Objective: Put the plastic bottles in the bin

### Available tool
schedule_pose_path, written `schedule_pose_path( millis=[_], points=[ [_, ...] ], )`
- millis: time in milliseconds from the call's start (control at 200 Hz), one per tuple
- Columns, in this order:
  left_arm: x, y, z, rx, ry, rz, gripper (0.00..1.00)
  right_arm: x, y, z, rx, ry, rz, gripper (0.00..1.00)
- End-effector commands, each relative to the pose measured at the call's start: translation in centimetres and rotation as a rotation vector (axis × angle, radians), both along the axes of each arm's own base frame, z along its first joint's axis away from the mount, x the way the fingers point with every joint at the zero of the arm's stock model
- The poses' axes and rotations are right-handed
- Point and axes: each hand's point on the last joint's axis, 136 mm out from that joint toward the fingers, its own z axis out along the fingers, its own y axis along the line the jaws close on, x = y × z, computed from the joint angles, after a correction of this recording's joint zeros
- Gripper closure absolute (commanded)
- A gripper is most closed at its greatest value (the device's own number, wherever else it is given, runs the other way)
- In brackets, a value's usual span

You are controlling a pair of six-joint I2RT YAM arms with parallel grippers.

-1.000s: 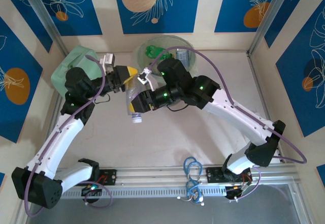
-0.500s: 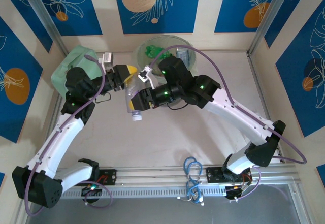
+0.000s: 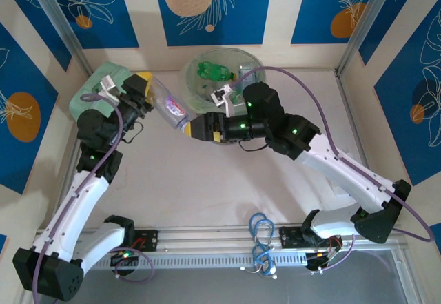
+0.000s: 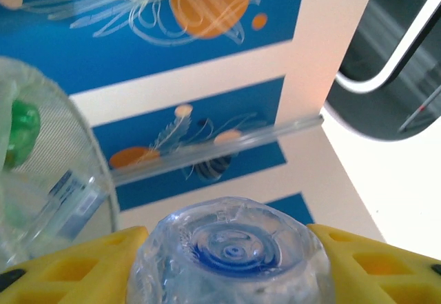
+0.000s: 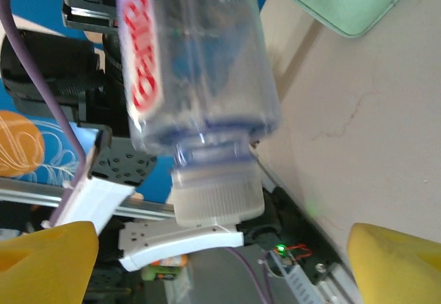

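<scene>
Clear plastic bottle (image 3: 169, 104), one (red print, white cap), hangs off the table, just near-left of the bin (image 3: 200, 54). Two grippers: left gripper (image 3: 148, 92) clamps its base. Right gripper (image 5: 219, 262) is spread wide, both fingers off the cap. The bin holds one green bottle and at least one clear bottle (image 3: 209, 69); the full count is unreadable.

I have my left arm (image 3: 86, 187) reaching up the left side, elbow bent, wrist turned inward; the left gripper (image 3: 145, 89) presses its yellow fingers (image 4: 69, 266) against both sides of a clear bottle (image 3: 169, 104). My right arm (image 3: 344, 166) stretches across leftward; the right gripper (image 3: 196, 127) stands spread wide, fingertips (image 5: 396, 262) clear of the bottle's cap.
</scene>
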Motion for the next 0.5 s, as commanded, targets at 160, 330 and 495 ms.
schedule_pose_path(
  millis=[160,330,495],
  points=[
    [0.3,2.7,2.6,-0.144,-0.077,0.112,0.41,1.5,0.7,3.4,0.207,0.029,-0.047,0.29],
    [0.4,2.8,2.5,-0.163,-0.072,0.113,0.41,2.2,1.0,4.7,0.247,0.014,-0.044,0.37],
    [0.5,2.6,2.6,-0.167,-0.080,0.104,0.42,2.6,1.7,4.7,0.236,0.024,-0.031,0.41]
  ],
)
